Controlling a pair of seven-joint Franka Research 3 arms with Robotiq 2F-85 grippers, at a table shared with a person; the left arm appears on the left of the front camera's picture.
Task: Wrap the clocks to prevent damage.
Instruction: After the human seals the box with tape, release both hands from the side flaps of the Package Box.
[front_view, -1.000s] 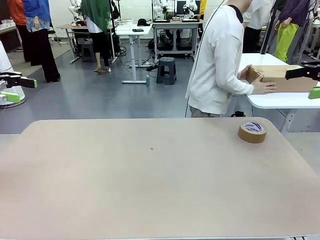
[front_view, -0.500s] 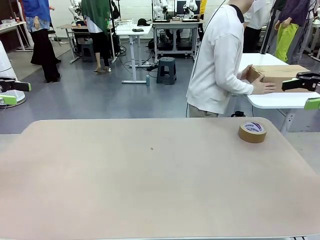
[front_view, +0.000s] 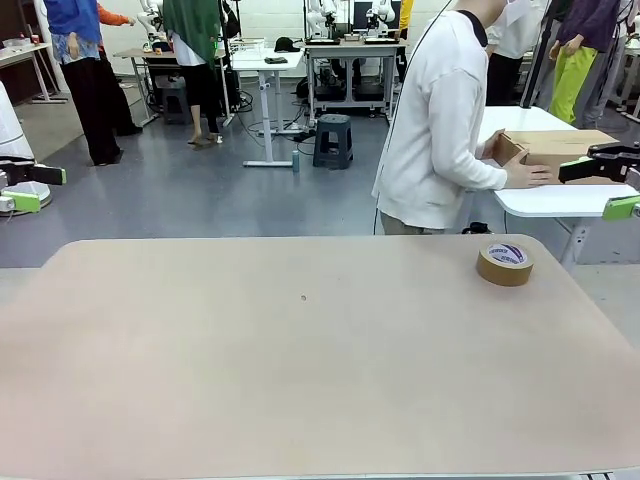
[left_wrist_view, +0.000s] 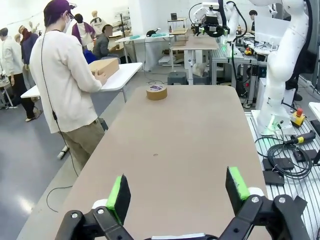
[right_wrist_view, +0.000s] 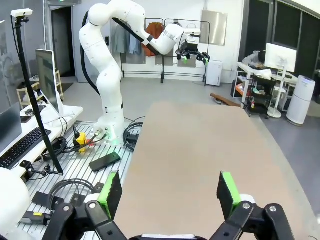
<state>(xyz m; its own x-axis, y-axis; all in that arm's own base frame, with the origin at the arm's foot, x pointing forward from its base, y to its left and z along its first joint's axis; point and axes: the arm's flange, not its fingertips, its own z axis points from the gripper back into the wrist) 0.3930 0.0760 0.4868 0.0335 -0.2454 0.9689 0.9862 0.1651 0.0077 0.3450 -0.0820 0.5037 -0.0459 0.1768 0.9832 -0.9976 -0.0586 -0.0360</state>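
Currently, both the left gripper (left_wrist_view: 175, 192) and right gripper (right_wrist_view: 169, 194) are held spread wide, empty; a brown tape roll (front_view: 504, 263) is seen on the table (front_view: 300, 370).

You see the right gripper (right_wrist_view: 170, 192) with jaws wide apart, green pads (right_wrist_view: 227, 192) facing each other, nothing between them. Beyond it the beige table (right_wrist_view: 200, 150) runs away lengthwise. The left arm (right_wrist_view: 107, 75) stands at the far left, its gripper (right_wrist_view: 192, 54) raised above the table's far end. A keyboard (right_wrist_view: 22, 145) lies left.
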